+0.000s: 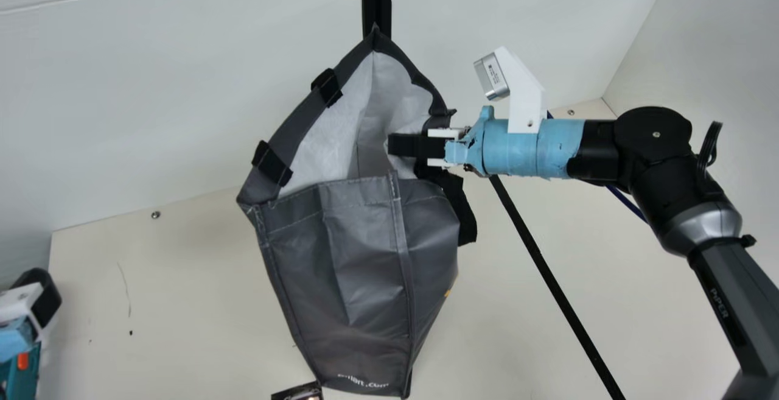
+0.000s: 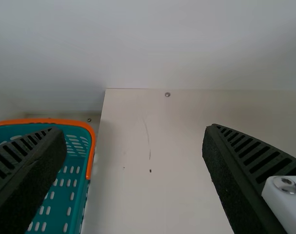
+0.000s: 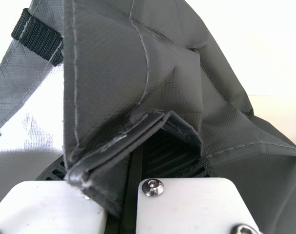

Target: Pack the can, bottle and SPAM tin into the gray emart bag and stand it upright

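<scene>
Stretching below the white walls (image 1: 182, 83), the cream surface (image 1: 182, 302) has a black strip (image 1: 546, 266) slanting across it. At its left edge sits a teal basket (image 2: 65, 121); near it, the left gripper (image 1: 47, 302) has its jaws spread. The right gripper's (image 1: 400, 144) jaws pinch the rim of the gray emart bag (image 1: 359, 248), mouth gaping, pale lining showing.

One gray emart bag (image 1: 359, 254) is showing, and two black strap pieces (image 1: 272, 163) are crossing its rim in the main view. The left hand (image 1: 45, 302) and the right hand (image 1: 392, 145) are making two hands. One wrist camera (image 1: 492, 77) is appearing in the main view. One teal basket (image 2: 69, 123), one table (image 1: 188, 302), one black post (image 1: 377, 1), one black strip (image 1: 554, 278) and one dark printed item (image 1: 298, 393), its kind unclear, are also showing.
</scene>
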Controlling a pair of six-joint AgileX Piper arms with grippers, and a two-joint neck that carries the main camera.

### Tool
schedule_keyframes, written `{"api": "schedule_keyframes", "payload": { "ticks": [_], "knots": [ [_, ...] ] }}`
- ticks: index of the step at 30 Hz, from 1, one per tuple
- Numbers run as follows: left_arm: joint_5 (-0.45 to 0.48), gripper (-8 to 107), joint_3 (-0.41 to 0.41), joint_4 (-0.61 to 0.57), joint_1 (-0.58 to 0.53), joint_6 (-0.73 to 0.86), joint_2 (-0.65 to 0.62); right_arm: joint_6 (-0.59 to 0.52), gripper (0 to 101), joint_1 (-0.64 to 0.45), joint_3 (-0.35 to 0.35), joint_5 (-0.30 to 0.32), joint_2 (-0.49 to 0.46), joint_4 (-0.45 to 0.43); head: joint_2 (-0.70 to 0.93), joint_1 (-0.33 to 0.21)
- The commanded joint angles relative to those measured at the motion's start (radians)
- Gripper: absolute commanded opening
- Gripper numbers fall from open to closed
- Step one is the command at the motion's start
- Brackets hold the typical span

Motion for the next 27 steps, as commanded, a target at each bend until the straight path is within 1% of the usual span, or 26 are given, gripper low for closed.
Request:
{"api": "schedule_keyframes", "payload": {
  "ticks": [1, 5, 16, 27],
  "knots": [
    [0.000, 90, 0.000, 0.000, 0.000, 0.000, 0.000, 0.013, 0, 0.002, 0.016, 0.001, -0.027, -0.006, -0.001, -0.023],
    [0.000, 90, 0.000, 0.000, 0.000, 0.000, 0.000, 0.009, 0, -0.001, 0.000, 0.001, -0.031, -0.032, -0.001, -0.023],
    [0.000, 90, 0.000, 0.000, 0.000, 0.000, 0.000, -0.003, 0, -0.038, -0.101, 0.003, -0.019, -0.199, -0.001, -0.023],
    [0.000, 90, 0.000, 0.000, 0.000, 0.000, 0.000, 0.005, 0, -0.075, -0.170, -0.032, -0.007, -0.350, -0.001, -0.023]
  ]
}}
